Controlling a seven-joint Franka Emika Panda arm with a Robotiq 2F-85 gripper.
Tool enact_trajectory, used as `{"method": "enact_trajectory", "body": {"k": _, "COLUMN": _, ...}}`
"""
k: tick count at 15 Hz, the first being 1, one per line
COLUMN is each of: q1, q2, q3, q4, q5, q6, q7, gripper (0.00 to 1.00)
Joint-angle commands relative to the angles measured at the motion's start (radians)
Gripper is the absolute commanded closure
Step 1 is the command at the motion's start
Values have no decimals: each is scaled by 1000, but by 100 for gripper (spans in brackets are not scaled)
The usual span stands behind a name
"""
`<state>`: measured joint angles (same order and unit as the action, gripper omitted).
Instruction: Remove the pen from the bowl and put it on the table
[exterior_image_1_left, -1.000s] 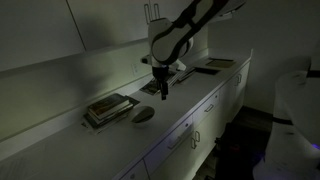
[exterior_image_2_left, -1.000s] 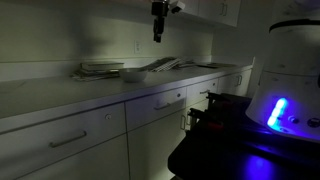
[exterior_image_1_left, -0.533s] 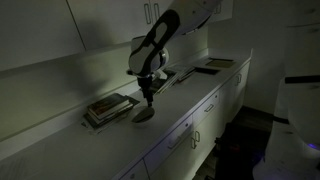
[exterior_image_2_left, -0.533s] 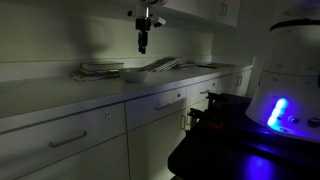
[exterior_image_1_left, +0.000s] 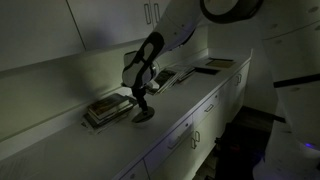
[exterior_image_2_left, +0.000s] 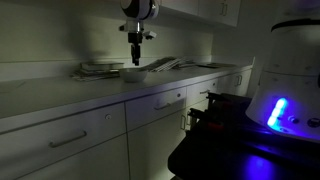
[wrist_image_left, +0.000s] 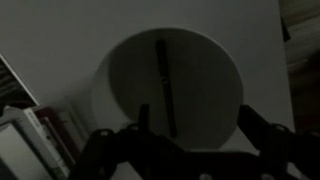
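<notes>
I see the gripper (wrist_image_left: 195, 140) hanging right above the bowl (wrist_image_left: 215, 80), fingers (wrist_image_left: 143, 125) spread wide and holding nothing. The pen (wrist_image_left: 166, 88) lies inside the bowl, across its dark middle. In an exterior view the bowl (exterior_image_1_left: 144, 115) sits on the table (exterior_image_1_left: 190, 93), just beside the books (exterior_image_1_left: 108, 108)

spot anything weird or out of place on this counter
Only the pen: it lies inside the bowl on the counter, next to a stack of books. Nothing looks spilled or broken, though the room is dim. The open pincer hovers above the bowl.
</notes>
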<state>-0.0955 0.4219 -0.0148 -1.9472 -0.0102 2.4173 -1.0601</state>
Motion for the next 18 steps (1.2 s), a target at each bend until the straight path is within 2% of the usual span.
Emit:
{"method": "enact_trajectory", "body": {"k": 1, "q1": -22, "q2": 65, "q3": 26, "q4": 62, "q5": -69, "q6": -13, "q7": -3, "gripper": 12}}
{"method": "enact_trajectory", "body": {"k": 10, "q1": -29, "q2": 204, "q3": 52, "q4": 168, "q5": -116, "q6": -15, "q7": 19, "gripper": 18}}
{"method": "enact_trajectory", "body": {"k": 11, "q1": -28, "q2": 214, "q3": 55, "q4": 174, "q5": -118, "q6": -12, "q7": 22, "gripper": 30}}
{"method": "enact_trajectory", "body": {"k": 12, "q1": -27, "q2": 221, "q3": 57, "q4": 181, "q5": -119, "q6": -12, "q7": 23, "gripper": 36}}
{"method": "enact_trajectory", "body": {"k": 16, "q1": -26, "q2": 250, "q3": 55, "q4": 207, "q5": -127, "q6": -15, "q7": 31, "gripper": 53}}
{"method": "enact_trajectory", "body": {"k": 17, "q1": -27, "q2": 255, "q3": 56, "q4": 211, "q5": -127, "q6": -14, "q7": 30, "gripper": 71}}
{"method": "enact_trajectory", "body": {"k": 18, "q1": -28, "q2": 259, "q3": 57, "q4": 215, "q5": -127, "q6": -15, "q7": 30, "gripper": 77}}
